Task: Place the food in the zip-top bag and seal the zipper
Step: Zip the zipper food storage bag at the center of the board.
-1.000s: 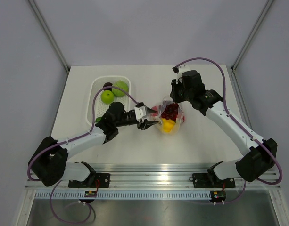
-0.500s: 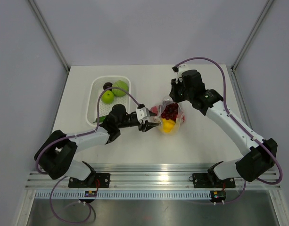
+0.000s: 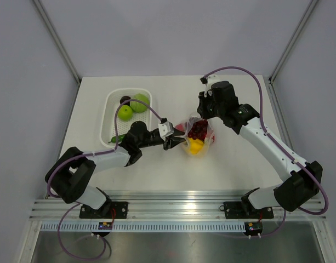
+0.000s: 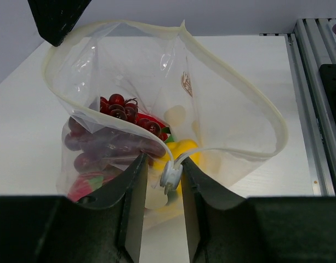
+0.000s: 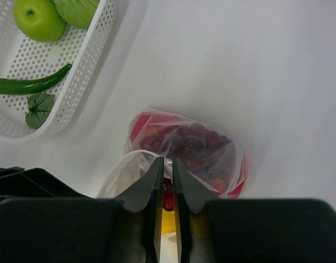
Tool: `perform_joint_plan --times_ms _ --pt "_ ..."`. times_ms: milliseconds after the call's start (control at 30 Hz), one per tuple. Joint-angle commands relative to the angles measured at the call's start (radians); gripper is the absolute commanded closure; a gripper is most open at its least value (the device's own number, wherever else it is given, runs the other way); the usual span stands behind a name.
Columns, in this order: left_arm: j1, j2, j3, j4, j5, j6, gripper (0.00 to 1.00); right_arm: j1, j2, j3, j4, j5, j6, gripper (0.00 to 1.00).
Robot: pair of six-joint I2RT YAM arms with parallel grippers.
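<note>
Left gripper on zipper (food half-hidden)

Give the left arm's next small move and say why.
Probably slide the left gripper, part open around the white slider, along the zipper toward the right gripper, which pinches the zip-top bag's far rim. The mouth gapes wide with grapes and a yellow piece already inside, so closing the strip looks like the step due.
</note>
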Motion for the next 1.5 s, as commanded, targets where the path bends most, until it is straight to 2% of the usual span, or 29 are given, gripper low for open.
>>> perform_joint_plan --times_ms 0,133,267,400,700,900,1200,1267,1300,1333,1400,1467 --pt "0.003 0.013 0.031 0.072 -0.004 0.001 0.67 -0.006 -0.004 0.048 -0.006 -0.009 0.007 0.83" --pt "0.003 0.008 0.013 0.064 -0.005 -0.002 0.55 -0.009 -0.002 0.049 -0.006 -0.009 0.008 0.83" --pt "0.003 0.010 -0.027 0.144 -0.031 -0.030 0.46 -0.014 0.001 0.049 -0.005 -0.009 0.010 0.83" --pt "0.003 0.025 -0.015 0.138 -0.019 -0.037 0.49 -0.015 0.004 0.049 -0.005 -0.009 0.010 0.83" --pt "0.007 0.043 -0.027 0.150 -0.033 -0.036 0.47 -0.023 0.002 0.046 -0.006 -0.036 0.012 0.83" --pt "0.007 0.062 -0.018 0.167 -0.023 -0.039 0.50 -0.029 0.008 0.045 -0.002 -0.053 0.019 0.84" --pt "0.010 0.069 -0.039 0.184 -0.019 -0.048 0.49 -0.046 0.014 0.049 -0.003 -0.079 0.024 0.84" --pt "0.011 0.069 -0.039 0.179 -0.017 -0.050 0.52 -0.051 0.021 0.051 0.000 -0.093 0.028 0.84" --pt "0.013 0.068 -0.039 0.179 -0.016 -0.050 0.60 -0.051 0.021 0.054 -0.003 -0.096 0.028 0.85" --pt "0.013 0.066 -0.035 0.168 -0.013 -0.050 0.78 -0.052 0.028 0.056 -0.008 -0.098 0.027 0.85" --pt "0.016 0.059 -0.026 0.152 -0.017 -0.056 0.97 -0.052 0.031 0.059 -0.016 -0.101 0.025 0.85" --pt "0.017 0.042 -0.016 0.130 -0.028 -0.060 1.00 -0.052 0.031 0.069 -0.035 -0.116 0.022 0.84"
